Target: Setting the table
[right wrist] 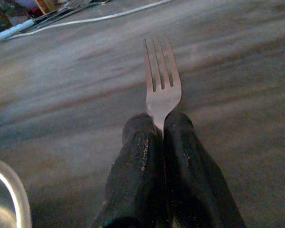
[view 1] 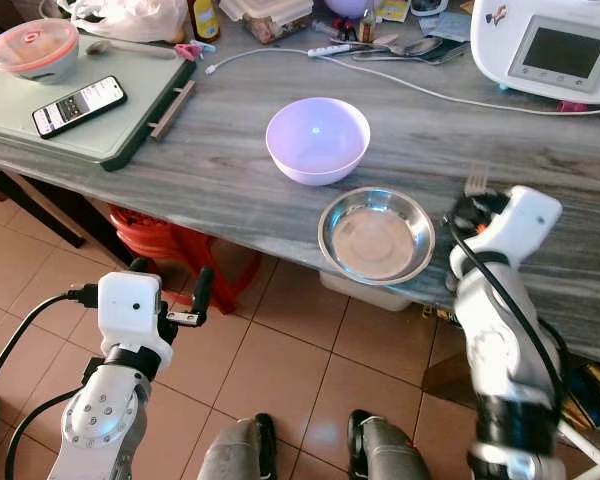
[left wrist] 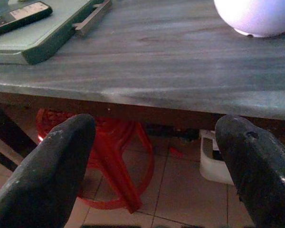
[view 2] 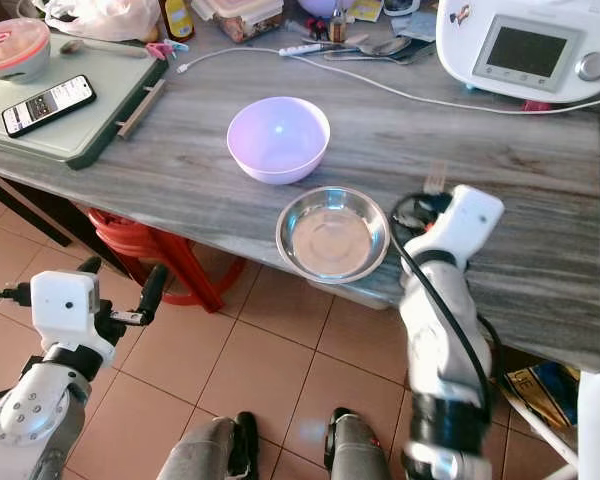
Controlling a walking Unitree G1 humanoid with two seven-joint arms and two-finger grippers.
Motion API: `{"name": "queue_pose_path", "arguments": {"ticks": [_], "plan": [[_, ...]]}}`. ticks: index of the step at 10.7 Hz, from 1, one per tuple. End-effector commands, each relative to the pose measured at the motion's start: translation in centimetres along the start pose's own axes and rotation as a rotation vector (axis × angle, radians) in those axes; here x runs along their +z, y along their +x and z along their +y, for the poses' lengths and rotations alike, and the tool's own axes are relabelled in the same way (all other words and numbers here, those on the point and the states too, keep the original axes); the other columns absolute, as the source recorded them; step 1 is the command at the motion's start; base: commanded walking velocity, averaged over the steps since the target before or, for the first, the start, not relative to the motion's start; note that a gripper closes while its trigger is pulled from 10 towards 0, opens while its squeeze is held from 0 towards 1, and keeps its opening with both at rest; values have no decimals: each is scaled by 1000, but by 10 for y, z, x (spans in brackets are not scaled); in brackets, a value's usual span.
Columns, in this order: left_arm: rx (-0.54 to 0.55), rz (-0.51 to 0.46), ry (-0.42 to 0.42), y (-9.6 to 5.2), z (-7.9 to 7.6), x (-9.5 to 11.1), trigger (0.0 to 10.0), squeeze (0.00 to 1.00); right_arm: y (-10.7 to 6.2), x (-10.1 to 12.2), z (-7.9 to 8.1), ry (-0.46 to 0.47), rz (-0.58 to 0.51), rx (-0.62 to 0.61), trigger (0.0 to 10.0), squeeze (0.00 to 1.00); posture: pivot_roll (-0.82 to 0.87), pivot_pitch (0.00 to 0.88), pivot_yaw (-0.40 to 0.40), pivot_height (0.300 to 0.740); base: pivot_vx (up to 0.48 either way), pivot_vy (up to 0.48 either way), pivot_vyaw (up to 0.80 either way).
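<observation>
My right gripper is shut on a metal fork, whose tines stick out past the fingers just above the grey stone tabletop. It hovers just right of a steel bowl that sits at the table's front edge. A lavender bowl stands behind the steel one. My left gripper hangs open in front of the table edge, over the tiled floor, with nothing between its fingers.
A green tray at the left holds a phone and a lidded container. A white appliance stands back right, its cable running across the table. A red stool stands under the table.
</observation>
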State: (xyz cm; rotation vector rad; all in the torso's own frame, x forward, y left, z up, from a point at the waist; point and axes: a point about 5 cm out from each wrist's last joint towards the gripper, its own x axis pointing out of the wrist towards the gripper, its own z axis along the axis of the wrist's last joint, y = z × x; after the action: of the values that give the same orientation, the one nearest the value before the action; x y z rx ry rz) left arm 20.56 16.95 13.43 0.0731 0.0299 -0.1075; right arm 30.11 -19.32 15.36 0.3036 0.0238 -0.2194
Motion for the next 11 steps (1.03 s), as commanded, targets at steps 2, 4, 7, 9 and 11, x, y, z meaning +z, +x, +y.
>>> {"name": "queue_pose_path", "arguments": {"ticks": [2,4,7,9,11], "plan": [[-11,12,-5,0,0,-1,10000,0,-9,-30,-11,-14,147,-43,10000,0,87,246,99,740,0,0,0],[-15,11,-4,1,0,-1,10000,0,-12,-37,-7,13,189,-24,10000,0,89,245,99,740,0,0,0],[-15,13,-8,1,-1,-1,10000,0,-9,-35,-6,23,194,-11,10000,1000,87,243,95,740,0,0,0],[-16,12,-9,2,-1,-1,10000,0,-9,-30,-6,3,172,2,10000,1000,87,240,95,740,0,0,0],[-18,11,-12,2,-3,-1,10000,0,-8,-20,-3,-23,126,36,10000,1000,79,237,90,740,0,0,0]]}}
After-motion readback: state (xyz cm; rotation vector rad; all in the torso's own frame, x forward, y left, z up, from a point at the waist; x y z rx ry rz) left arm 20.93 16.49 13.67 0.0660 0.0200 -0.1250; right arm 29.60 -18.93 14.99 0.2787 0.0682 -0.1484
